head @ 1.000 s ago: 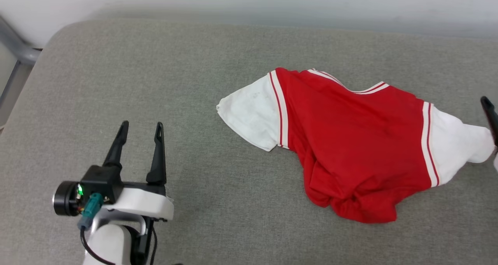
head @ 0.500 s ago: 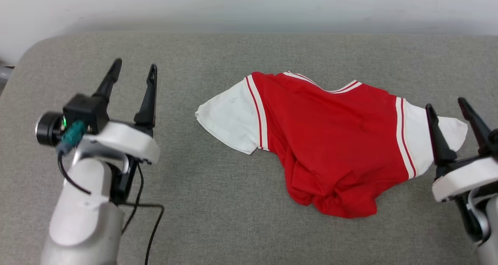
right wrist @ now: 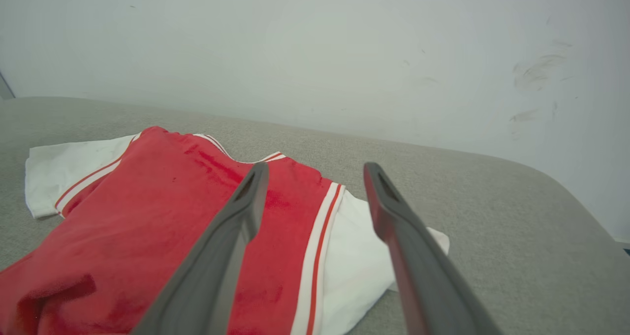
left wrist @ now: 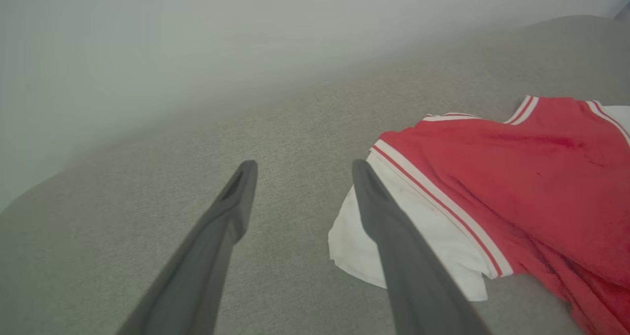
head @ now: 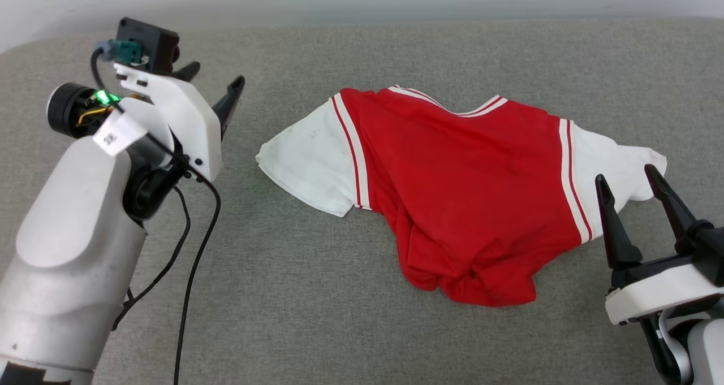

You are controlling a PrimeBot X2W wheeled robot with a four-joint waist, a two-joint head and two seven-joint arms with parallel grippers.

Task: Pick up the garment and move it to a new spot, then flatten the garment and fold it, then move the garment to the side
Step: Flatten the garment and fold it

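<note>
The garment (head: 464,187) lies crumpled on the grey cushioned surface, plain red side up, with a white sleeve at each end and its near hem bunched; no numbers or letters show. My left gripper (head: 218,74) is open and raised, its fingers pointing at the left sleeve (head: 308,161) and a short way off it. In the left wrist view the left gripper (left wrist: 303,165) holds nothing, with the garment (left wrist: 517,177) to its right. My right gripper (head: 624,173) is open beside the right sleeve (head: 613,161). In the right wrist view the right gripper (right wrist: 316,167) hovers over the garment (right wrist: 147,217).
The grey cushioned surface (head: 339,317) spreads wide around the shirt and ends at a pale wall (right wrist: 315,54) behind. A black cable (head: 192,249) hangs from my left arm over the cushion. The cushion's rounded corner (right wrist: 566,187) is at the upper left in the head view.
The head camera shifted. My left arm moved and turned toward the left sleeve. My right gripper shifted at the lower right beside the right sleeve. The garment lies as before.
</note>
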